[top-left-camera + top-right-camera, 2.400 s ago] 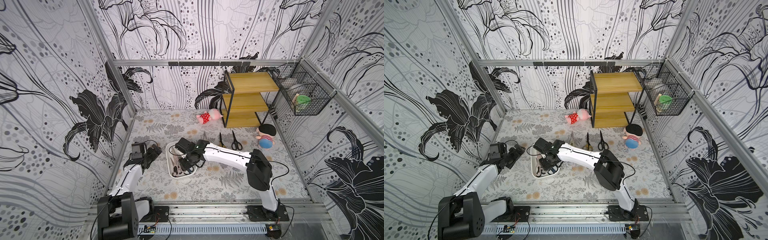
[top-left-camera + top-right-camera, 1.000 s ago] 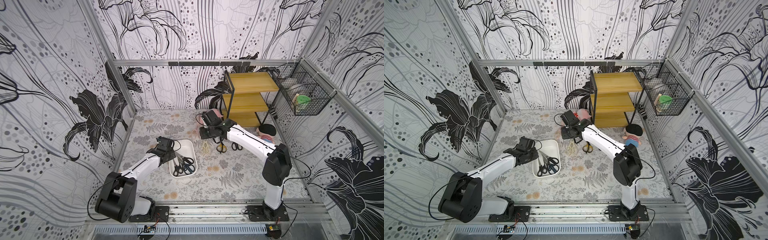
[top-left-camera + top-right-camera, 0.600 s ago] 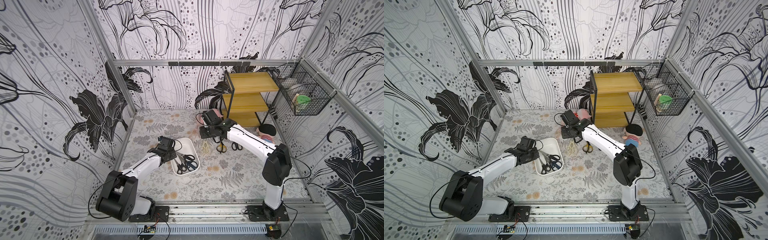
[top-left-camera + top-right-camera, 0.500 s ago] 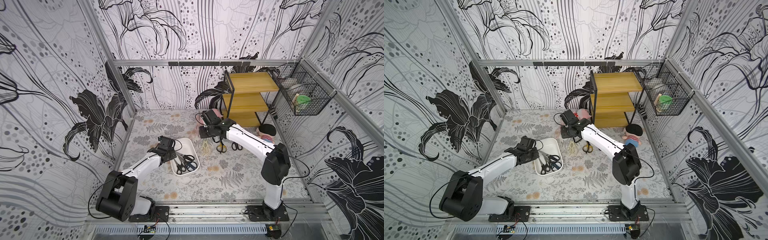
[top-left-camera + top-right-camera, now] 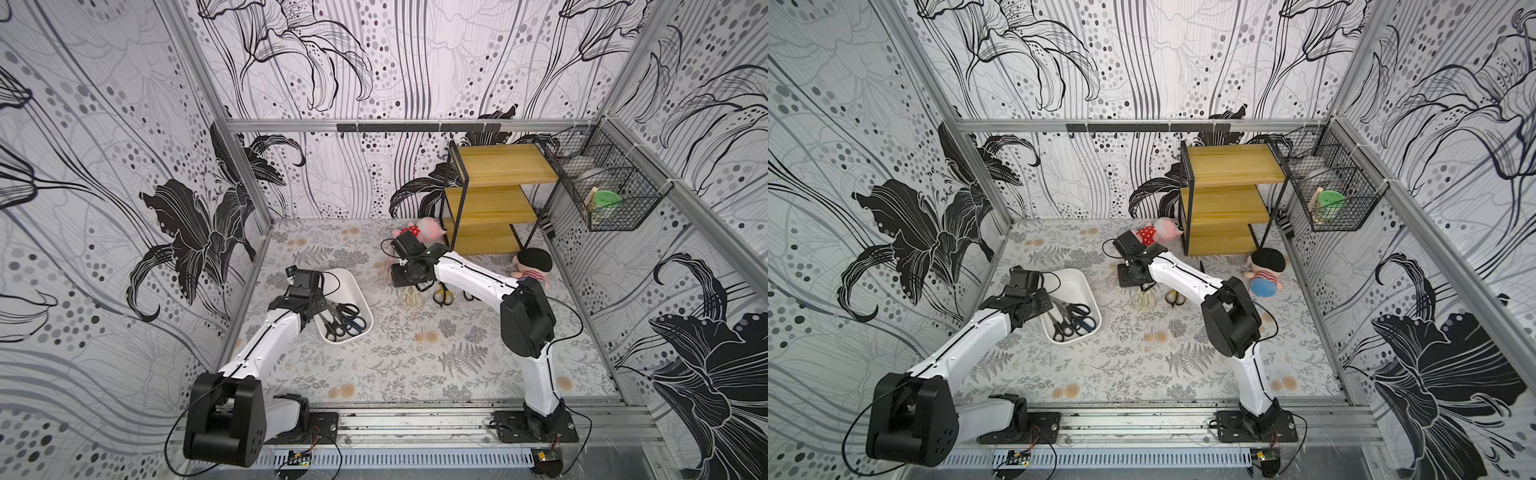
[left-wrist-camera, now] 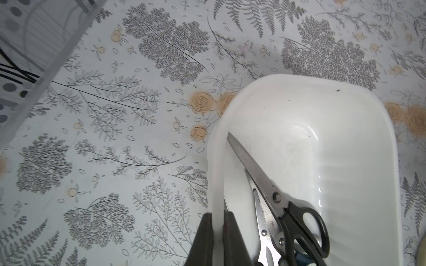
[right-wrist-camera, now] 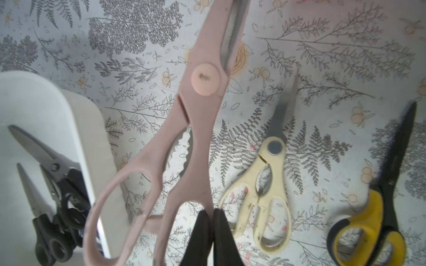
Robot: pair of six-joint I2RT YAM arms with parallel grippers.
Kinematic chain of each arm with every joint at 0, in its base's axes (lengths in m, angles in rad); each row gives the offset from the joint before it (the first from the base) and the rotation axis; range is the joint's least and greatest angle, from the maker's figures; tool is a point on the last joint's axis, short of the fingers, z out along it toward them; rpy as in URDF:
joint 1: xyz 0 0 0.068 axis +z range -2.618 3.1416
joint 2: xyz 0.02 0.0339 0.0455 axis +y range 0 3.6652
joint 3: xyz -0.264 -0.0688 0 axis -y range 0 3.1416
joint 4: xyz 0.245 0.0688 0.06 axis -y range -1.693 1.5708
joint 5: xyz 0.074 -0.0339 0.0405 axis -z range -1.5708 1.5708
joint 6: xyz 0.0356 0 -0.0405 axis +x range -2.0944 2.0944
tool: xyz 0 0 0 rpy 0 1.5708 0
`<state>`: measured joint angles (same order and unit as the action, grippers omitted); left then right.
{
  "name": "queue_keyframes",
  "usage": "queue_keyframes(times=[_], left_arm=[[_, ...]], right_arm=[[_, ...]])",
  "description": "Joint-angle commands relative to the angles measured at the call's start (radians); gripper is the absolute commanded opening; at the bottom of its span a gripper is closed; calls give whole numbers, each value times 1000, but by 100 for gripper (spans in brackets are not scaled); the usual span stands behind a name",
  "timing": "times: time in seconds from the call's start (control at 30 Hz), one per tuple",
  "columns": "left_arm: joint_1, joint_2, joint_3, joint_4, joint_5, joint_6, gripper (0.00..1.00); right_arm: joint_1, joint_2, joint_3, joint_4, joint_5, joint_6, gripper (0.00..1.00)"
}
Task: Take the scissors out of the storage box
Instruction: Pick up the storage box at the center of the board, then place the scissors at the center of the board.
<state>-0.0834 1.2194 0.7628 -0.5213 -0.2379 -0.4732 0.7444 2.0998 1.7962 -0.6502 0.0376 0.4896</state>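
The right fingers (image 7: pixel 221 235) grip the pinkish scissors (image 7: pixel 202 103), long axis near-to-far, just left of the cream pair (image 7: pixel 265 184); the left fingers (image 6: pixel 205 239) clamp the storage box (image 6: pixel 216 161) wall.

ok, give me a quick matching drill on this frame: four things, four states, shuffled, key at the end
Things:
1. pinkish scissors
2. cream scissors
3. storage box
4. black-handled scissors

States:
A. lying inside the box
B. rim pinched by the left gripper
C. flat on the mat, beside the yellow-black scissors
D. handle clamped in the right gripper

Pairs: 1-D, 2-C, 3-B, 4-A
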Motion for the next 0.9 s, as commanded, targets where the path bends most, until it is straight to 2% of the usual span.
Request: queue_keyframes(times=[0.0, 0.37, 0.63, 0.87], left_arm=[[30, -54, -8, 30, -72, 18, 0], [34, -227, -60, 148, -64, 4, 0], [34, -237, -84, 222, -31, 37, 0], [34, -291, -203, 413, -58, 65, 0]], right_arm=[[27, 49, 55, -16, -8, 12, 0], [59, 162, 93, -21, -10, 32, 0], [59, 185, 74, -21, 11, 18, 0], [59, 208, 79, -28, 53, -8, 0]])
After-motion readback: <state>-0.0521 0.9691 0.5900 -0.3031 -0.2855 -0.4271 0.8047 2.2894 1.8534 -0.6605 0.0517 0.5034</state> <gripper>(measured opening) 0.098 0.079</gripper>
